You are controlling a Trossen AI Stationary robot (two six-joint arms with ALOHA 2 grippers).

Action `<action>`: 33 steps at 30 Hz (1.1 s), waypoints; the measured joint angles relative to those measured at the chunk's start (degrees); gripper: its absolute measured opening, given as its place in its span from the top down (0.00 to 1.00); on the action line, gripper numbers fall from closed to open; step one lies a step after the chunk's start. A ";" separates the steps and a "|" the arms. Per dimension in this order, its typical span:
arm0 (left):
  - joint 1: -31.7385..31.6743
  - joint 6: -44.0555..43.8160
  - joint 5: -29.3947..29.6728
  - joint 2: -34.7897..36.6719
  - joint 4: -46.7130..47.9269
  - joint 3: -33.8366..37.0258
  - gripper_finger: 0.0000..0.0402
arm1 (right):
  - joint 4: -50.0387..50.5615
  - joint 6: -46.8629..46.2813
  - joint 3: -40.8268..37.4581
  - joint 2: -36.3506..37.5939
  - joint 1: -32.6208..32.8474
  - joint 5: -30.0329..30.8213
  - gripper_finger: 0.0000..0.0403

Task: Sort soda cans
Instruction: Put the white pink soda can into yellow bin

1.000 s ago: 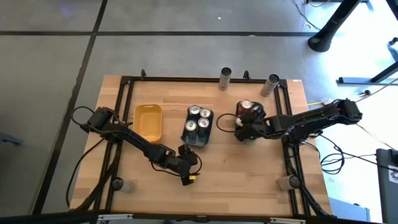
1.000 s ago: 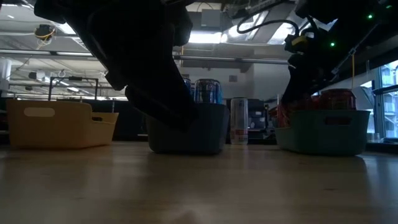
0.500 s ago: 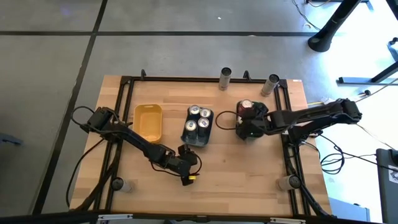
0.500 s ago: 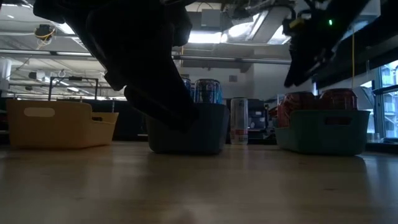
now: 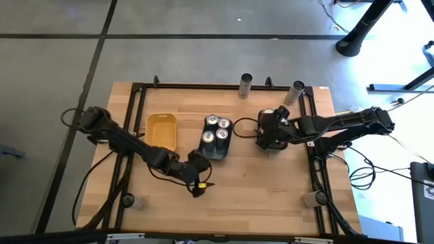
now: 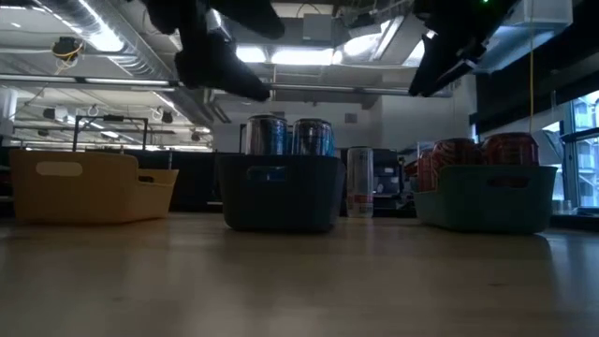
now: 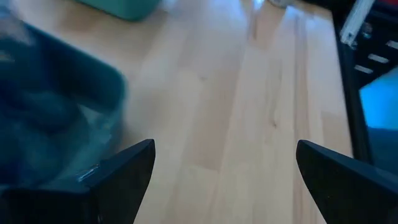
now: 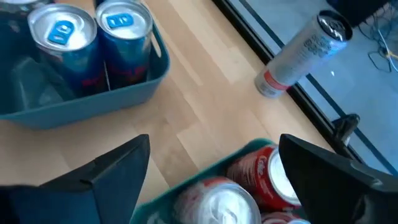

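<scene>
— Since the right pincer (image 5: 260, 133) hangs spread and empty above the teal tray (image 6: 482, 197), are the red cans (image 8: 239, 190) sorted?
— Yes, inside it. Left pincer (image 5: 198, 184), also spread, holds nothing over the near worktop (image 5: 271, 196).

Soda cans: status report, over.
Left gripper open, empty, near the grey-blue tray. Right gripper open, empty, above the red cans in the teal tray. Nothing in the way.

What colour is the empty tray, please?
Yellow tray, clearest in the high view.
</scene>
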State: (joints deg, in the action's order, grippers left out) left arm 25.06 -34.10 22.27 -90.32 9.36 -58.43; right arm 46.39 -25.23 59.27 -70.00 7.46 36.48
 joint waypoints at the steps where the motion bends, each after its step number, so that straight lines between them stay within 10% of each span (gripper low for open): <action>1: -0.02 0.19 0.48 1.03 0.83 0.00 0.06 | -0.77 0.50 0.00 0.00 0.00 -0.02 0.12; 19: -8.68 12.29 2.55 16.30 9.03 0.00 0.06 | -22.54 23.83 0.00 -0.02 0.00 6.73 0.12; 33: -17.81 16.12 2.33 22.25 15.70 -2.64 0.06 | -22.63 15.23 -1.54 -0.11 0.00 -0.05 0.12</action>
State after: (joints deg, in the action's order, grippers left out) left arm 7.25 -17.98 24.59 -68.07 25.06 -61.08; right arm 23.76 -9.99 57.72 -70.11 7.46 36.43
